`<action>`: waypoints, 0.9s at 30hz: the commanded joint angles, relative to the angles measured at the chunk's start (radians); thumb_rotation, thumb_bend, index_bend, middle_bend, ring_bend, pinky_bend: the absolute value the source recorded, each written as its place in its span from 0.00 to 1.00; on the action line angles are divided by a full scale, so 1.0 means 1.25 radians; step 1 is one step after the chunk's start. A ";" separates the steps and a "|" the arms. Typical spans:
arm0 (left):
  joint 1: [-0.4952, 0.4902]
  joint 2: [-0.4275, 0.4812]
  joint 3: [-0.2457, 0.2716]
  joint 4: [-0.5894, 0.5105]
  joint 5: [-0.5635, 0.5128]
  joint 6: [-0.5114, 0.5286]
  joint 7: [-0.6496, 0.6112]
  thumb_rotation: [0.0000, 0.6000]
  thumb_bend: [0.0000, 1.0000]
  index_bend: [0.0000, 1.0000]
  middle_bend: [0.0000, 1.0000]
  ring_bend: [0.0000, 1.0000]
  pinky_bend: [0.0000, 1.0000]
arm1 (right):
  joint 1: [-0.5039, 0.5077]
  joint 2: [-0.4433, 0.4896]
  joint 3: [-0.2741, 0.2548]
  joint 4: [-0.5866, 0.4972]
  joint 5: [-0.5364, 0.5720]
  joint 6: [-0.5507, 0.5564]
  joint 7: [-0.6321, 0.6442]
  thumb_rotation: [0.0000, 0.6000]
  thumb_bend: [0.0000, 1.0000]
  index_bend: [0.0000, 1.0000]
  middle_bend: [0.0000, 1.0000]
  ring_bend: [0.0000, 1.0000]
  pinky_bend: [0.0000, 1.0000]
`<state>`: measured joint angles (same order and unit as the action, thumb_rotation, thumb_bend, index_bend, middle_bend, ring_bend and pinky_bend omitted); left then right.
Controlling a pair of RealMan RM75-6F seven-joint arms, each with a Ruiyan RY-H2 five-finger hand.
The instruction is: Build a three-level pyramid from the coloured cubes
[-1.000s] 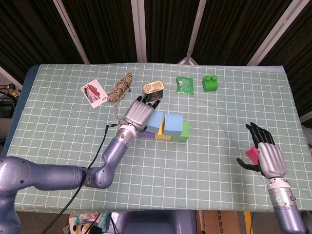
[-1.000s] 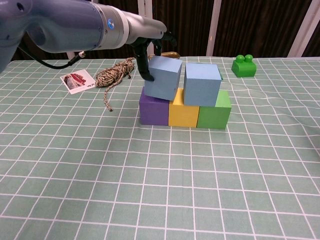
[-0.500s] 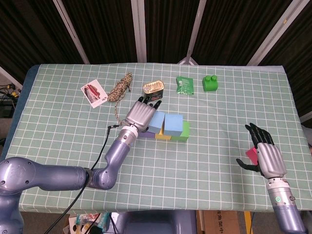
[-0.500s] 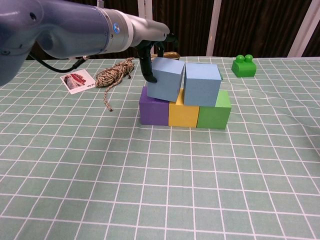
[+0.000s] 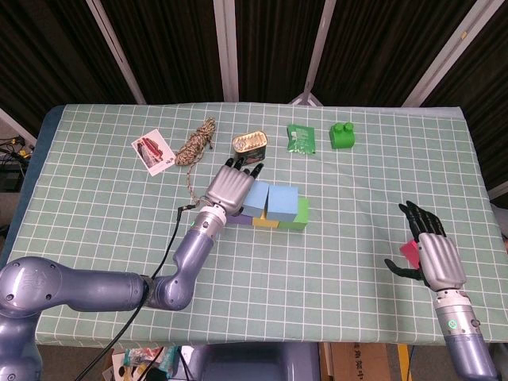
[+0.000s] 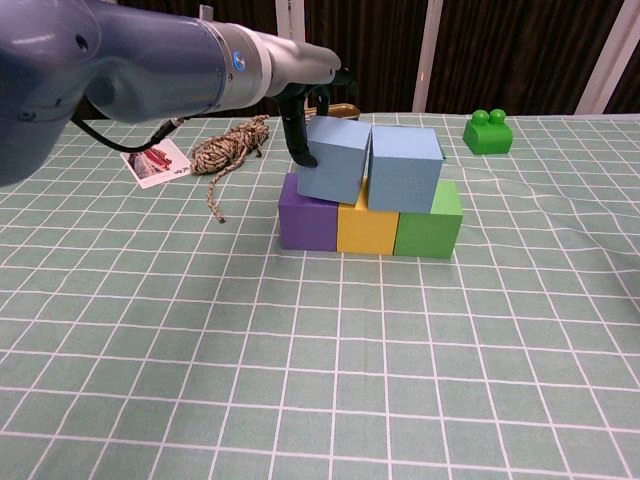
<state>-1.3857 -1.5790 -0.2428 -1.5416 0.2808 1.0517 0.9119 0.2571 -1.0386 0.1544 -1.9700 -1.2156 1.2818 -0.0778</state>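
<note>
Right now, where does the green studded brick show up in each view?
Head view: green studded brick at the table's far edge, right of centre.
Chest view: upper right, behind the stack.
Shared landmark: the green cube ending the bottom row, nearer the cameras.

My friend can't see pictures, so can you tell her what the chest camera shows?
The robot's left hand holds a tilted light blue cube on top of a row of purple, yellow and green cubes, right beside another blue cube. Behind lie a coil of twine, a picture card and a green toy brick.
</note>
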 commanded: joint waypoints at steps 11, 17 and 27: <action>0.001 -0.015 -0.009 0.006 -0.005 0.009 0.009 1.00 0.39 0.07 0.42 0.08 0.15 | 0.000 0.001 0.000 0.001 -0.001 -0.001 0.004 1.00 0.23 0.00 0.00 0.00 0.00; 0.002 -0.019 -0.014 0.008 -0.003 0.015 0.012 1.00 0.39 0.07 0.43 0.08 0.15 | 0.001 0.001 -0.001 0.001 -0.001 -0.002 0.002 1.00 0.23 0.00 0.00 0.00 0.00; 0.001 -0.027 -0.018 0.008 -0.012 0.021 0.027 1.00 0.39 0.07 0.43 0.08 0.15 | 0.001 0.001 0.000 0.001 -0.001 -0.002 0.005 1.00 0.23 0.00 0.00 0.00 0.00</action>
<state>-1.3842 -1.6123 -0.2653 -1.5311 0.2672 1.0778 0.9445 0.2578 -1.0375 0.1543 -1.9694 -1.2171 1.2791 -0.0721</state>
